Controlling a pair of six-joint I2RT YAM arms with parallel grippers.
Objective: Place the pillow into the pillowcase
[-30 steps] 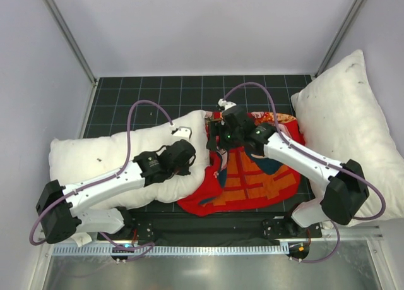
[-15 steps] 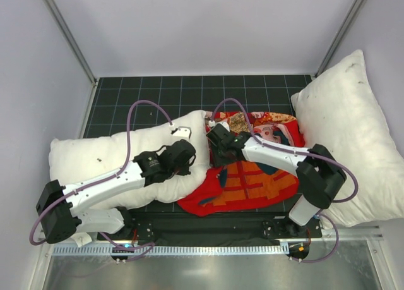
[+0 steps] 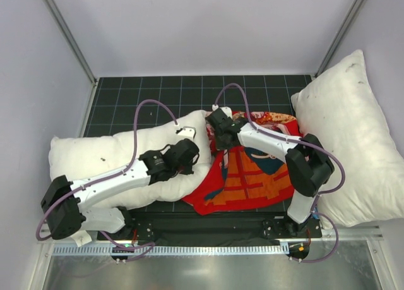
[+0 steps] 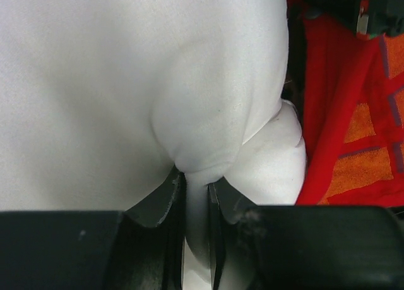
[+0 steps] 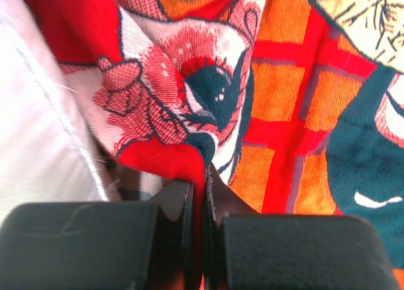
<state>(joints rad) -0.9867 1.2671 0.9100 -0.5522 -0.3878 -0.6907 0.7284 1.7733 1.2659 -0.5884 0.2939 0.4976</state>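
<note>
Tools (image 4: 196, 184) (image 5: 203, 176) two; pillow (image 3: 113, 154), larger pillow (image 3: 353, 132); one pillowcase (image 3: 252, 176)

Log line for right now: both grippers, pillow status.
left gripper: shut on pillow | right gripper: shut on pillowcase edge | pillow: beside pillowcase, not inside

Pillow (image 3: 113, 154): plain white, one small dark speck noted on it. Pillowcase (image 3: 252, 176): bright red ground, printed w/ orange checks crossed by red & purplish lines, plus dark teal patches; a pink-red flower w/ teal centre is seen in the right wrist view. Larger pillow (image 3: 353, 126): white, dark specks noted nr its edge. Counter (image 3: 158, 93): black, ruled w/ a thin pale grid. Left arm (image 3: 107, 186) & right arm (image 3: 271, 141): white shells, black joints. Cables (image 3: 151, 101): purple. Left end effector (image 4: 196, 184) & right end effector (image 5: 199, 182): black.
</note>
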